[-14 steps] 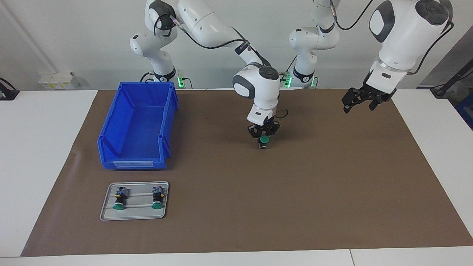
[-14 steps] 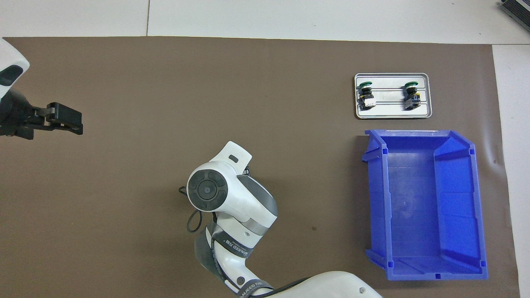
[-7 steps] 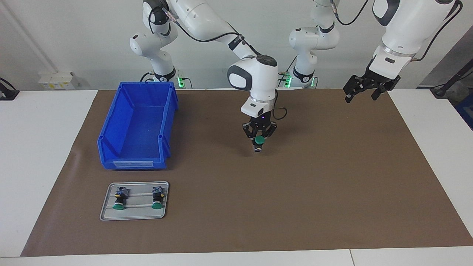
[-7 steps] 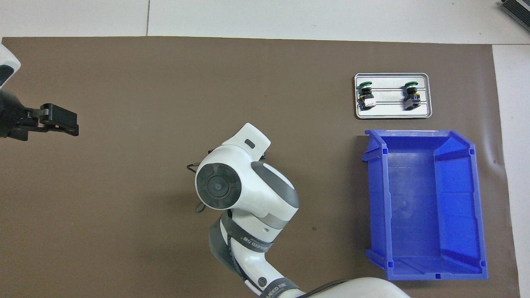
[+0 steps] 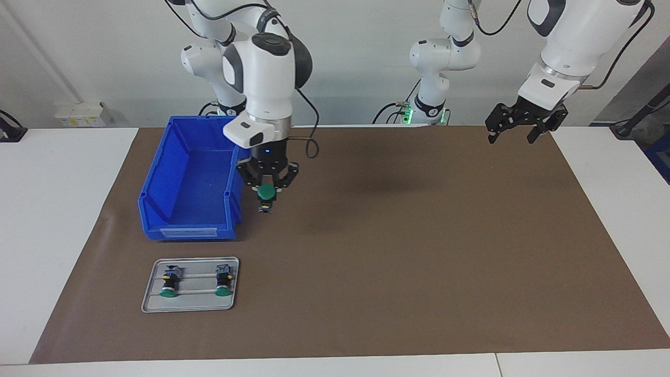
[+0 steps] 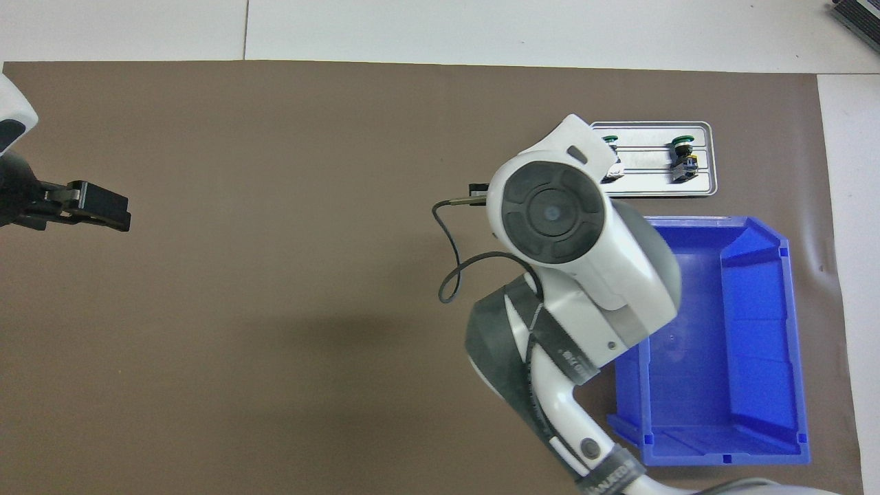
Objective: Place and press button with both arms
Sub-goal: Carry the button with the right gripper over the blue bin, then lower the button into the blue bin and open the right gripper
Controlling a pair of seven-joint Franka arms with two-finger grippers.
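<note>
bin (image 5: 194, 178): holds nothing | tray (image 5: 190, 305): two buttons (image 5: 167, 282)

Right gripper (image 5: 267, 195) raised, jaws clamped, left gripper (image 5: 515, 128) aloft, jaws apart

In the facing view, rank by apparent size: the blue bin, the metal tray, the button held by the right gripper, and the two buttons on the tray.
1. Blue bin, by far the largest.
2. Metal tray.
3. Held button in the right gripper and the two tray buttons: they look alike; the held one is raised, so no ranking.
</note>
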